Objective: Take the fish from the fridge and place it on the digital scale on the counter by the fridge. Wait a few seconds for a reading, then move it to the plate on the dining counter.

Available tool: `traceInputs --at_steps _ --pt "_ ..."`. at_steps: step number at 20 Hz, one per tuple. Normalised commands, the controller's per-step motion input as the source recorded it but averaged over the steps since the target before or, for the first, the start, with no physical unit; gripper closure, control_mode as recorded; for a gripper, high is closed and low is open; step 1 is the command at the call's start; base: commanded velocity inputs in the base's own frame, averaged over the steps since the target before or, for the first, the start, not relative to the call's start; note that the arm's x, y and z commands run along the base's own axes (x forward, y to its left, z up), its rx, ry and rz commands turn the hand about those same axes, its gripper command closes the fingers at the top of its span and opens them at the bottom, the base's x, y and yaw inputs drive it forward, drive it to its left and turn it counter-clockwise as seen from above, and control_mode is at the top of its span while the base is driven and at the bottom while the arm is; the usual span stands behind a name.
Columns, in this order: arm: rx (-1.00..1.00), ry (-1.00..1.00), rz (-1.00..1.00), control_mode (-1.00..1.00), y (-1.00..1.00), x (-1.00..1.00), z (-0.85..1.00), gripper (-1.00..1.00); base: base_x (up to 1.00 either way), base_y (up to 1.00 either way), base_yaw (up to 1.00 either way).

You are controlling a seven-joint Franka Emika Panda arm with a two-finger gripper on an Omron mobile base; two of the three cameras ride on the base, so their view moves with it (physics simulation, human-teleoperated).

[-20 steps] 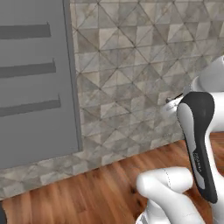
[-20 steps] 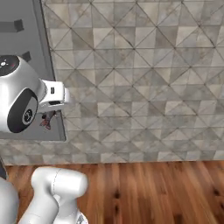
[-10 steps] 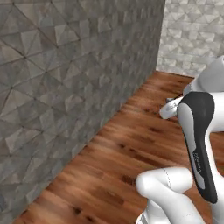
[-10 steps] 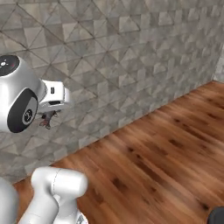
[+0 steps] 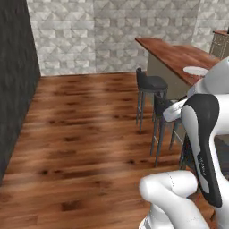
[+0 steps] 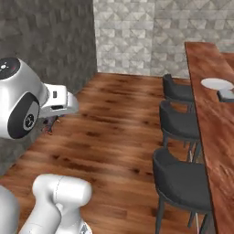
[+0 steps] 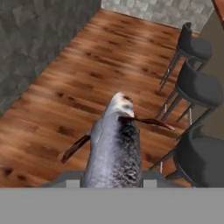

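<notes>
Right now my two-finger gripper (image 7: 113, 181) is clamped on the slim grey-black fish (image 7: 114, 148), its long axis pointing straight ahead toward 12 o'clock. From my hand, the round white plate (image 6: 217, 83) on the reddish-brown wooden dining counter (image 6: 215, 123) lies toward 2 o'clock, beyond the black stools (image 6: 179, 125).

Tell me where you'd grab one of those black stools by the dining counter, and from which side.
Probably the backrest of the nearest stool: it stands up as a thin curved lip at the seat's floor-side edge, away from the dining counter. Come from above on the open floor side, straddling that lip. The hand currently holds the fish.
</notes>
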Motion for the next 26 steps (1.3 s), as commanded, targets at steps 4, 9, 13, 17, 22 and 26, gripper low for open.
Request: traceInputs --at_steps 4,9,13,17,22,26 --pt "0.00 0.00 0.00 1.00 0.00 0.00 0.00 1.00 0.20 0.16 -0.85" --pt "0.00 0.00 0.00 1.00 0.00 0.00 0.00 1.00 0.33 0.31 -0.59" --pt "0.00 0.00 0.00 1.00 0.00 0.00 0.00 1.00 0.95 0.16 -0.20" --pt "0.00 0.00 0.00 1.00 0.00 0.00 0.00 1.00 0.79 0.53 -0.41" --pt "0.00 0.00 0.00 1.00 0.00 0.00 0.00 1.00 0.41 0.69 -0.62" --pt "0.00 0.00 0.00 1.00 0.00 0.00 0.00 1.00 0.07 0.85 -0.67"
